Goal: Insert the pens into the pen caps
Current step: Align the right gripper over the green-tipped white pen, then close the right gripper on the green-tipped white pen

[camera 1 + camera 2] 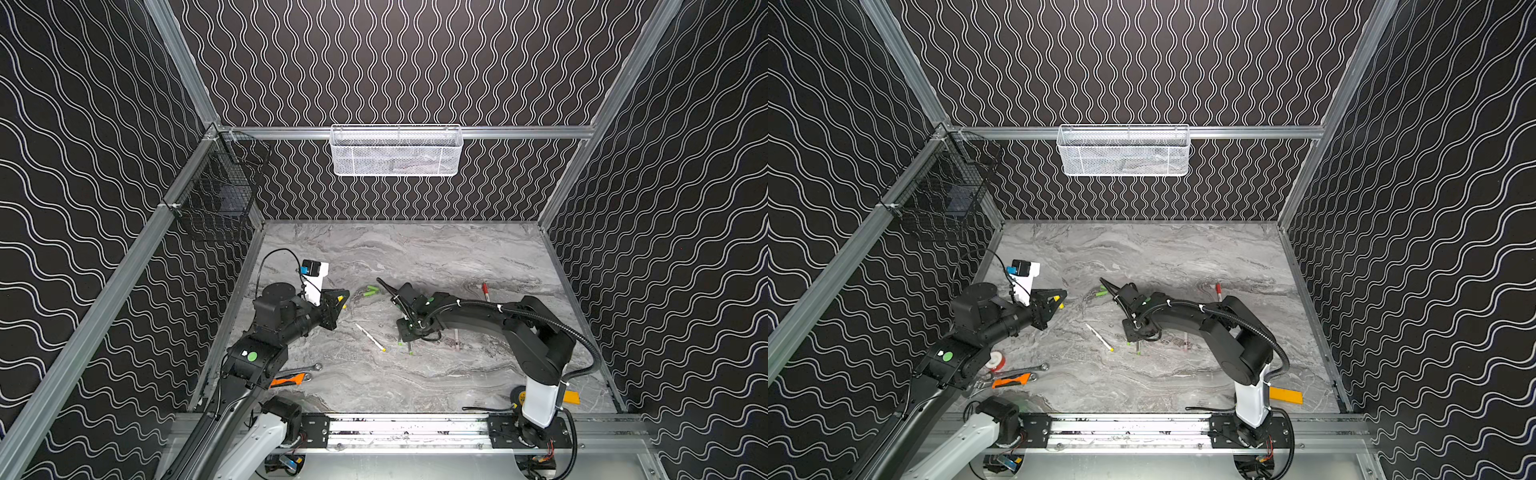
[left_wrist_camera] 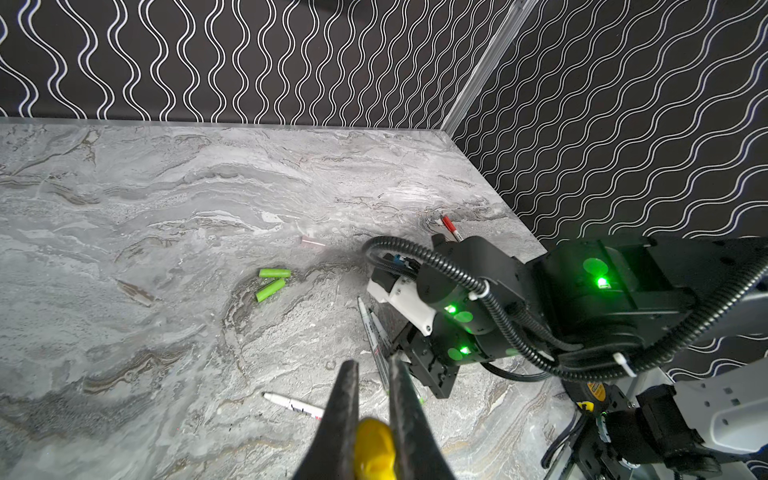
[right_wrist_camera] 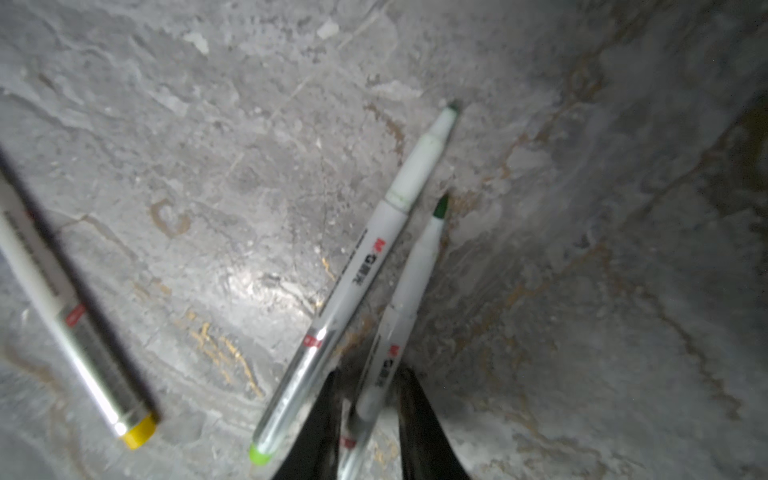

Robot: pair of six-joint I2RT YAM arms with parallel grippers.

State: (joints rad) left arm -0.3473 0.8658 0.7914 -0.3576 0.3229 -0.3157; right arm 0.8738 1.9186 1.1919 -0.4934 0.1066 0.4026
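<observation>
Clamping a green-tipped pen (image 3: 415, 270) by its barrel, the right tool (image 3: 369, 372) presses a finger on either side of it, a hold that only the right wrist view shows. There the uncapped nib points away from the fingers, and a second green pen (image 3: 345, 299) lies just beside it on the surface, nearly parallel, its bright green rear end near the fingers. In both top views the same tool (image 1: 406, 337) covers the barrels and only the two green rear ends show, toward the front edge, so the long axes run roughly front to back with the nibs toward the back wall. The left wrist view shows the left tool (image 2: 372, 361) with its fingers almost together, pinching a yellow cap (image 2: 374, 453) deep between them. Two green caps (image 1: 371, 287) lie between the tools. A yellow-ended pen (image 1: 371, 337) lies diagonally, its yellow end toward the front. A red-capped pen (image 1: 485, 291) sits well apart on the right, red end toward the back. The surface (image 1: 415, 249) is grey marble-patterned, and the walls are black with white wavy lines. A white mesh basket (image 1: 395, 151) hangs on the back rail and a black wire basket (image 1: 220, 195) on the left rail. A wrench (image 1: 305, 369) and an orange-handled implement (image 1: 289, 379) lie by the left arm, and a red-and-white tape roll (image 1: 996, 361) shows in a top view.
</observation>
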